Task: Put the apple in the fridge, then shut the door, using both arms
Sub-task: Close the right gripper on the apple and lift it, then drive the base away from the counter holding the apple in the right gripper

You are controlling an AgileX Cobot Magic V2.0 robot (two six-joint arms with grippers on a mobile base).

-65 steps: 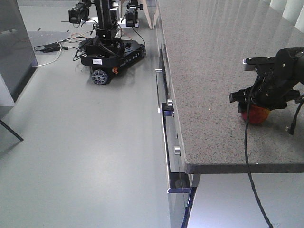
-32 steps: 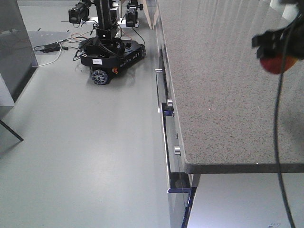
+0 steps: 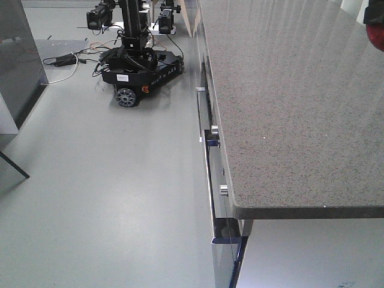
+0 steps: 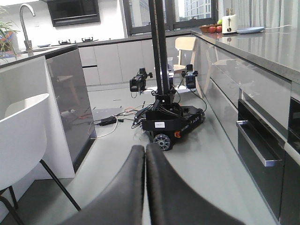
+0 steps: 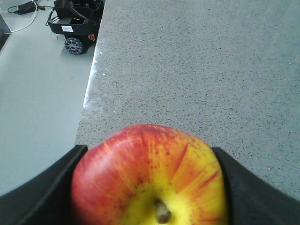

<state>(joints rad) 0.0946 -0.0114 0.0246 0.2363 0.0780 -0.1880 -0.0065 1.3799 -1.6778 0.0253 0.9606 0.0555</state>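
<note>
Apple (image 3: 378,37) and right gripper (image 5: 149,187) are up and away from where they were a second ago. Then the apple sat on the counter (image 3: 282,120) at mid right of the front view. Now only a red sliver shows at the top right corner, clear of the counter top, with a bit of black gripper just above it. The hanging cable seen earlier is out of that view.

Right wrist view: apple fills the lower middle of the picture.
- Stem end faces the camera, so the stem axis runs back along the gripper toward the wrist.
- Yellow patch surrounds the stem, with red streaks fanning outward to a red skin.
- Shape is near round; no clear long axis.

Right gripper is clamped on the apple. Black fingers (image 5: 42,192) press on its left and right flanks, spread about as wide as the fruit. The counter lies below and beyond it, and the counter's edge and the floor lie to the left.

Left gripper (image 4: 145,152): fingers lie flat against each other, no gap visible. It points out over the floor toward a wheeled base (image 4: 168,124). A white chair (image 4: 23,136) is at its left and drawers (image 4: 253,140) at its right.
</note>
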